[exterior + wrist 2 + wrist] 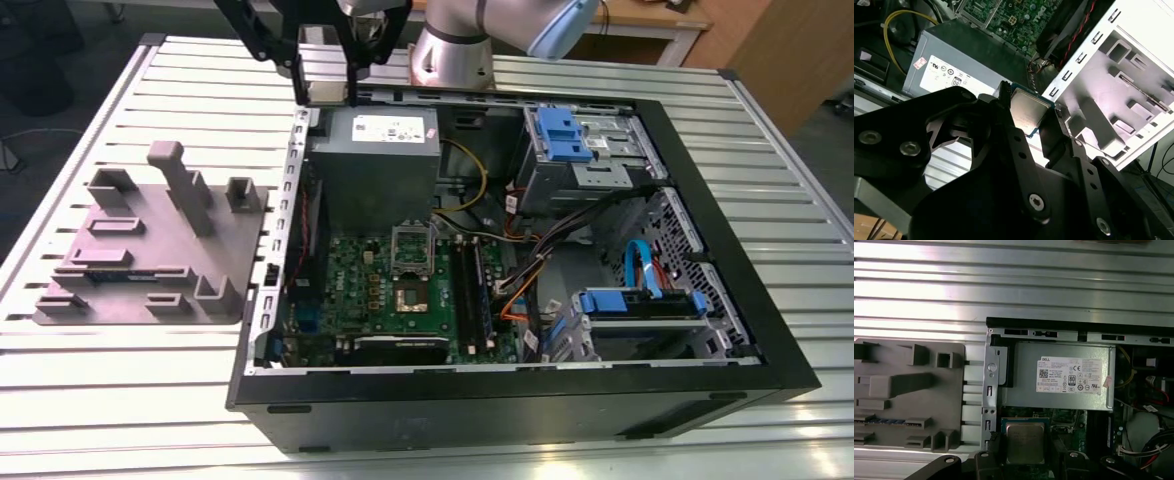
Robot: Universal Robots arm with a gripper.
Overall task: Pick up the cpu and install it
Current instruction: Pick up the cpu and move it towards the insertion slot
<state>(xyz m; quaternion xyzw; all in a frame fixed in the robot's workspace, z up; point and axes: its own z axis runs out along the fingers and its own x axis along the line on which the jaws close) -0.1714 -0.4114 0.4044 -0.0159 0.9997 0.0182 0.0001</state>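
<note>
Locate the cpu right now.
In both wrist views the cpu is clamped in the gripper, close to the grey power supply.

This is a robotics lab or test workshop. A wide worktable of ribbed aluminium slats [120,400] carries an open black desktop computer case [534,412] lying on its side, its green circuit board [350,272] bared. Beside the case sits a grey moulded fixture block with upright posts [147,250]. A silver robot arm with a light-blue joint cap [454,50] rises at the far edge, with light-brown wooden furniture [787,55] behind.
</note>
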